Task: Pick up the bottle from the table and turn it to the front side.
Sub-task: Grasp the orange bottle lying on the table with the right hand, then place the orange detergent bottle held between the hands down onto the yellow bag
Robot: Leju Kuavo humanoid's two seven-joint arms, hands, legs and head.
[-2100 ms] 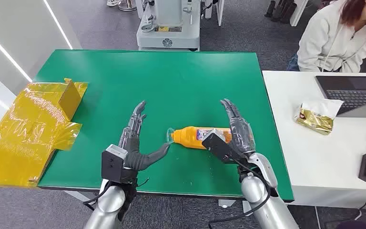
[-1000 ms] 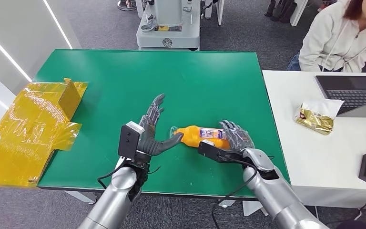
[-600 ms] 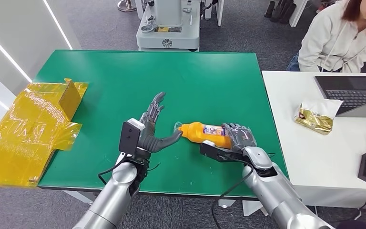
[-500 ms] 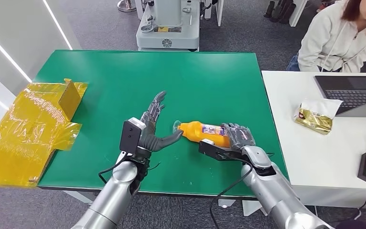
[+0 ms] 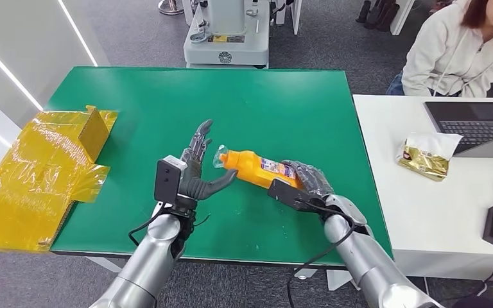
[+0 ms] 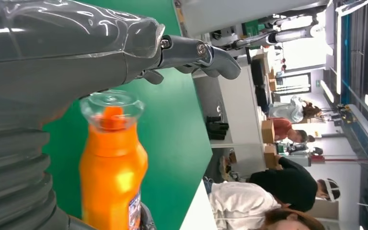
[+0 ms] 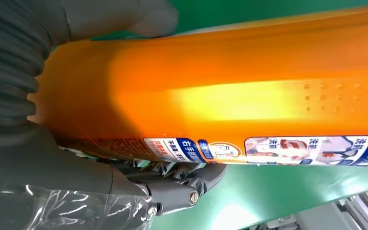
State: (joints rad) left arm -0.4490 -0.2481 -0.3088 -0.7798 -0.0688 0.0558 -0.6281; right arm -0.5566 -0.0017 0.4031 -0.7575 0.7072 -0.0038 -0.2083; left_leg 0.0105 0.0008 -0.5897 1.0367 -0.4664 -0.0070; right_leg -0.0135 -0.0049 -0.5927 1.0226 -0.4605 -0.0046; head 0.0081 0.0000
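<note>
The right hand (image 5: 303, 179) grips the orange bottle (image 5: 257, 168) around its base end, holding it tilted above the green bench (image 5: 276, 102), clear cap end raised and pointing toward the left hand (image 5: 196, 173). That left hand is spread wide and holds nothing, its thumb (image 5: 218, 186) just under the bottle's neck. A cardboard box covered in yellow tape (image 5: 38, 173) lies at the bench's left edge.

Bottle (image 5: 255, 167) now lifted, tilted.
</note>
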